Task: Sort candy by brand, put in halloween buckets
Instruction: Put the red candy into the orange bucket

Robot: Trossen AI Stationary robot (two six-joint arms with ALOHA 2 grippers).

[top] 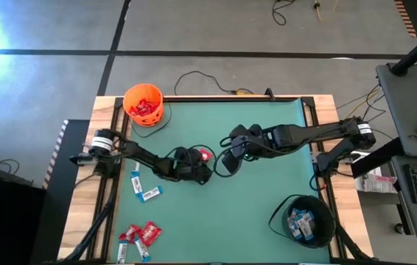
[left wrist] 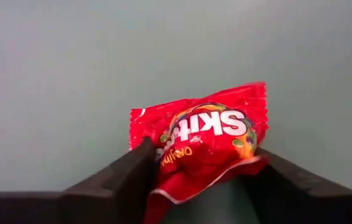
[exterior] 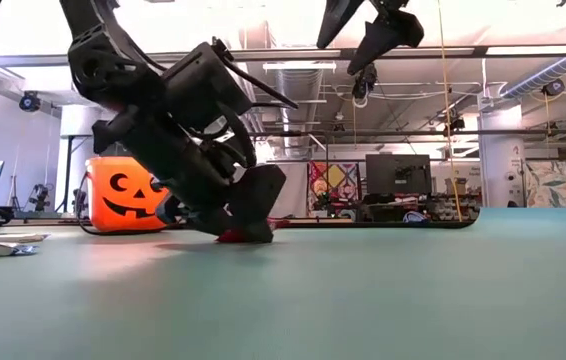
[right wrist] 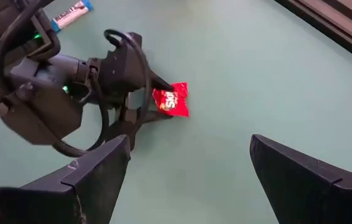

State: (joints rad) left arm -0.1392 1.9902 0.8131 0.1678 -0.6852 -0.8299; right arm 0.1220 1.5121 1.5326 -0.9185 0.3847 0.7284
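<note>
A red candy packet (left wrist: 207, 140) with white print lies near the middle of the green table (top: 253, 206). My left gripper (left wrist: 204, 186) is down at the table with the packet (top: 205, 155) between its two fingers. My right gripper (right wrist: 188, 168) hangs open above the table just right of it, holding nothing. The orange halloween bucket (top: 144, 104) with red packets inside stands at the far left corner. The black halloween bucket (top: 304, 221) with blue-and-white bars inside stands at the near right. My left gripper has the red packet's two side edges (left wrist: 154, 155) between its two fingers, which come slanting down from the table's left. The packet's far end reaches out past the fingertips. It bulges up between the fingers and still lies on the table (exterior: 231, 237).
Three blue-and-white bars (top: 144, 188) lie on the table's left side. A small heap of red packets and bars (top: 138, 237) lies at the near left corner. Cables run along the far edge (top: 216, 90).
</note>
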